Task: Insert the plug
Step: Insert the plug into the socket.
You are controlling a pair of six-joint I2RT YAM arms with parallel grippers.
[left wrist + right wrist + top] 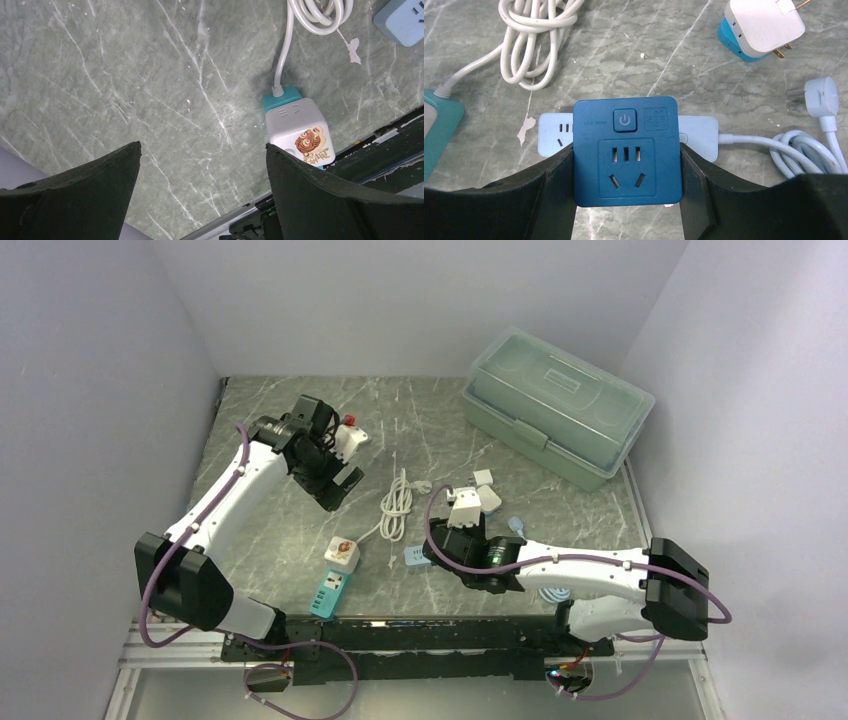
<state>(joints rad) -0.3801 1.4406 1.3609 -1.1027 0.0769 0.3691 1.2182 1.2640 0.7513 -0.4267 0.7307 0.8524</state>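
My right gripper (626,160) is shut on a dark blue socket adapter (626,150), holding it by its two sides just above a light blue power strip (551,135). In the top view that strip (415,557) lies at the near middle, with my right gripper (465,535) over its right end. My left gripper (202,146) is open and empty. It hovers above bare table at the far left (337,478). On its near side lies a teal power strip (282,97) with a white adapter (300,132) bearing a tiger sticker plugged into it.
A coiled white cable (397,505) lies between the arms. A white and blue adapter (761,27) and a light blue plug (821,95) with its coiled cord lie right of the strip. A green toolbox (555,405) stands at the back right. A white adapter with a red button (350,435) lies by the left gripper.
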